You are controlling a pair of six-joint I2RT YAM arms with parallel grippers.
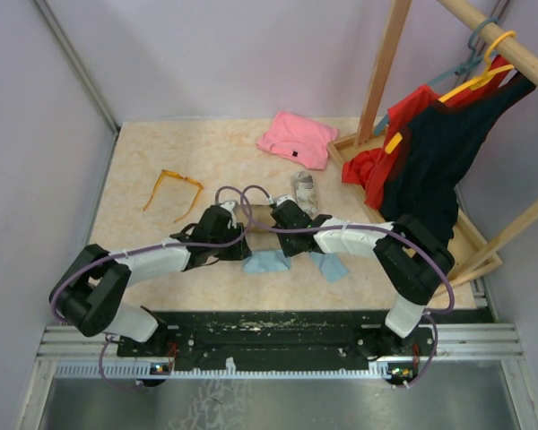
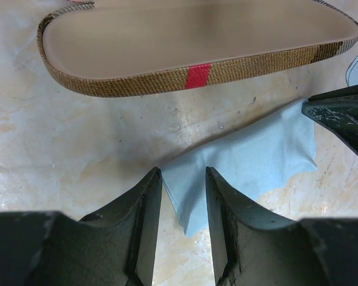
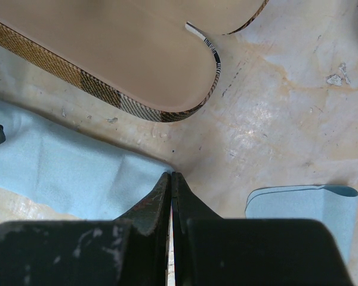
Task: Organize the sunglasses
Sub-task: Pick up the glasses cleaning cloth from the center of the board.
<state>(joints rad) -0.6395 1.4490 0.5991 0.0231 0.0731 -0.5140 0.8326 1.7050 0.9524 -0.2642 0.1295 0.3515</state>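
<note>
Well, my left gripper (image 2: 182, 173) hangs half open over the blue cloth (image 2: 250, 155), and my right gripper (image 3: 172, 176) is pressed shut at its edge. The orange sunglasses (image 1: 180, 179) lie upper left in the top view. They look light and brittle, so I'd pinch the bridge.

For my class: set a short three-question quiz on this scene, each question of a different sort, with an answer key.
1. True or false: the right gripper stands wide open.
2. What lies between the fingers of the left gripper? A) light blue cloth B) pink garment C) hanger
3. Fill in: the orange sunglasses lie on the table, on the robot's ____ side.
Key: 1 false; 2 A; 3 left.
</note>
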